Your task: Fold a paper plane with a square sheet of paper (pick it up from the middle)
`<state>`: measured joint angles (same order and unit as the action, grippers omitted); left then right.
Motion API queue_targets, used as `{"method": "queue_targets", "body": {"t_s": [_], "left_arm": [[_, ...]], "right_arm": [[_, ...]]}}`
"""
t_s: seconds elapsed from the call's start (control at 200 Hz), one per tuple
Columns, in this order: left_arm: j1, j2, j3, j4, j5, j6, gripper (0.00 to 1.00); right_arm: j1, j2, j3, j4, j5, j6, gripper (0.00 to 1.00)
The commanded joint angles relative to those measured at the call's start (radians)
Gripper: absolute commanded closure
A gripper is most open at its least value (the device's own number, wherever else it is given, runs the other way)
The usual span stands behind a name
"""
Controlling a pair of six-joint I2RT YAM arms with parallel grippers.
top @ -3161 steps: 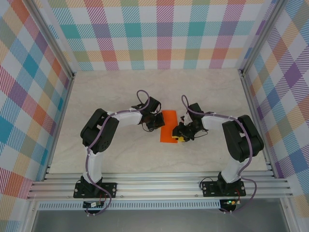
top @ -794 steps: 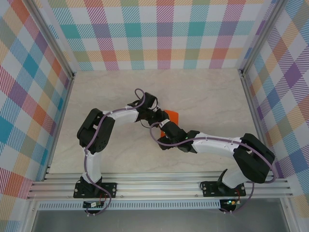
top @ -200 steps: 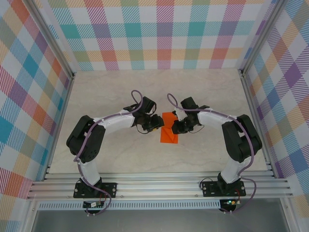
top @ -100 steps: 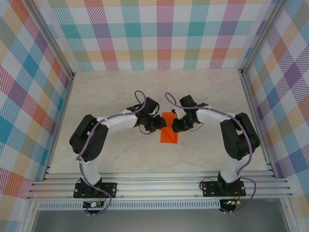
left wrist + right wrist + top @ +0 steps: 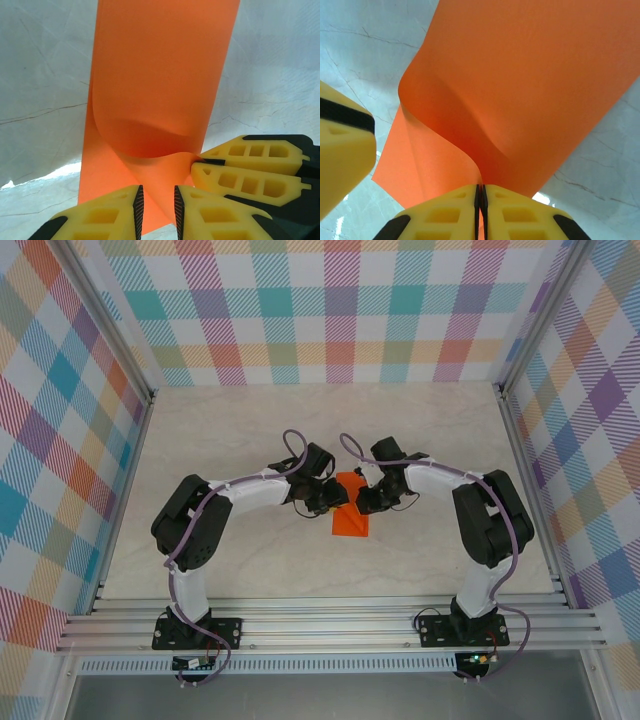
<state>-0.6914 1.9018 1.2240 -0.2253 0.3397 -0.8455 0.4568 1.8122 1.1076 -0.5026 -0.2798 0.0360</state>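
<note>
Paper [image 5: 350,524] between left hand [image 5: 336,499], right hand [image 5: 362,502]

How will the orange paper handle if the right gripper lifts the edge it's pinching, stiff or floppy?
Probably floppy: the paper rises from the right gripper in a soft curl instead of holding flat. It looks thin and likely very light, so it should follow the pinch easily. Pushed on the smooth table, it may slide or buckle rather than crease.

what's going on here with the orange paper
Two robot arms are folding the square sheet of paper at the middle of the table. The right tool is shut on one edge, with that part curled up over the rest. The left tool sits beside it, its fingers a narrow gap apart, not clamped.
</note>
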Motion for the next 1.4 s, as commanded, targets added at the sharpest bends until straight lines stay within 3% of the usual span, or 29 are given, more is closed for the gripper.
{"method": "queue_targets", "body": {"t_s": [0.0,1.04,1.395], "left_arm": [[-0.011,0.009,0.005,0.028,0.002,-0.021,0.75],[-0.015,0.082,0.038,0.102,0.028,-0.063,0.77],[-0.016,0.085,0.029,0.104,0.017,-0.069,0.77]], "right_arm": [[-0.009,0.017,0.030,-0.020,-0.002,-0.030,0.87],[-0.033,0.060,0.072,-0.047,0.009,-0.017,0.86],[-0.047,-0.023,0.015,-0.005,-0.148,0.052,0.69]]}}
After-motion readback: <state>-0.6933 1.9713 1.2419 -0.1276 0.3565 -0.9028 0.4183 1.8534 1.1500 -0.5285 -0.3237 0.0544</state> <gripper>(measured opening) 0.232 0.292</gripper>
